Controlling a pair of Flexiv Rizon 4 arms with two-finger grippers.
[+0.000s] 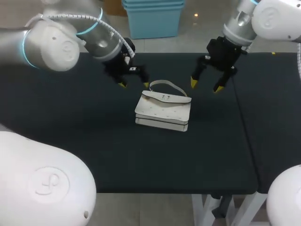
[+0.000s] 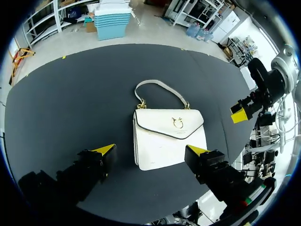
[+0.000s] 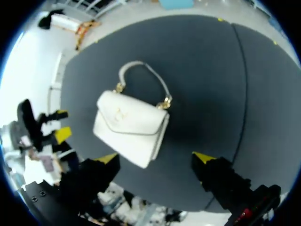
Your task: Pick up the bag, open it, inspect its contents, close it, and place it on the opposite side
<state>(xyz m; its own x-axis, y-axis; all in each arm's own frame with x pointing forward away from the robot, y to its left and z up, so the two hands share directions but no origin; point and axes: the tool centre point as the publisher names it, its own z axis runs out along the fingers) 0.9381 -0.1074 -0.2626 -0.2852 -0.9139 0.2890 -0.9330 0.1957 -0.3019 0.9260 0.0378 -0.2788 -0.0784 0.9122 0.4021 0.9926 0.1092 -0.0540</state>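
A white handbag (image 1: 163, 111) with a closed flap, a gold clasp and a curved handle (image 1: 168, 85) lies flat in the middle of the black table (image 1: 70, 132). My left gripper (image 1: 134, 85) hangs open just above and behind the bag's left corner, holding nothing. My right gripper (image 1: 205, 85) hangs open above the table to the right of the handle, also holding nothing. In the left wrist view the bag (image 2: 168, 137) lies ahead of my open gripper (image 2: 153, 150), and the other arm's yellow tip (image 2: 239, 115) shows beyond it. The right wrist view has the bag (image 3: 130, 125) ahead of its open gripper (image 3: 156, 157).
A seam (image 1: 240, 108) runs between this table and a second black table at the right. Bare black surface surrounds the bag on every side.
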